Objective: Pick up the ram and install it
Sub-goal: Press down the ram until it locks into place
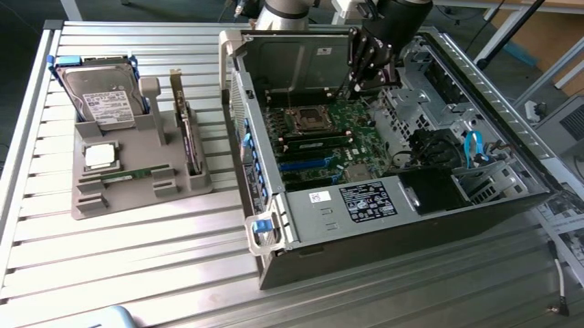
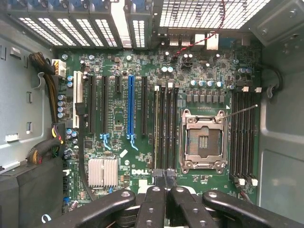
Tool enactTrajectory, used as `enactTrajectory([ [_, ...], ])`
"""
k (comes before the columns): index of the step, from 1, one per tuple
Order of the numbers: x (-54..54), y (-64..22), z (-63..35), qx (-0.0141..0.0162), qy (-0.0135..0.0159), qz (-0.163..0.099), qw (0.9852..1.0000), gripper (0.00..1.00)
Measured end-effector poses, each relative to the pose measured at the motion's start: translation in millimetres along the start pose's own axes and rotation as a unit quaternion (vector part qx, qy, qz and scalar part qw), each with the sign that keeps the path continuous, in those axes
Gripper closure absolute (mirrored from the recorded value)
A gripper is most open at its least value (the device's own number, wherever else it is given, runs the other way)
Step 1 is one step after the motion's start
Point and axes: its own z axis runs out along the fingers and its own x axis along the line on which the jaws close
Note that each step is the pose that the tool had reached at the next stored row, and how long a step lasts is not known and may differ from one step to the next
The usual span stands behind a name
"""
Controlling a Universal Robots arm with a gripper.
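We see one hand, fingers together and empty, over one motherboard; one ram stick lies in one holder.

can make out the ram in the gray holder; claw tips together inside the case.

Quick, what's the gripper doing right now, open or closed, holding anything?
Gripper: closed, fingers together over the motherboard inside the case; nothing is held.
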Motion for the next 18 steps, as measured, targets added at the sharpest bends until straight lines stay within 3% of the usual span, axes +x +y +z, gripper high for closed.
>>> enactTrajectory([
  [6, 0.0, 0.0, 0.0, 0.0001, -0.0001, 0.004, 1.0000, 0.89],
  [13, 0.0, 0.0, -0.1, 0.0006, -0.0017, 0.030, 0.9996, 0.89],
  [18, 0.0, 0.0, 0.0, 0.0013, -0.0025, 0.057, 0.9983, 0.89],
])
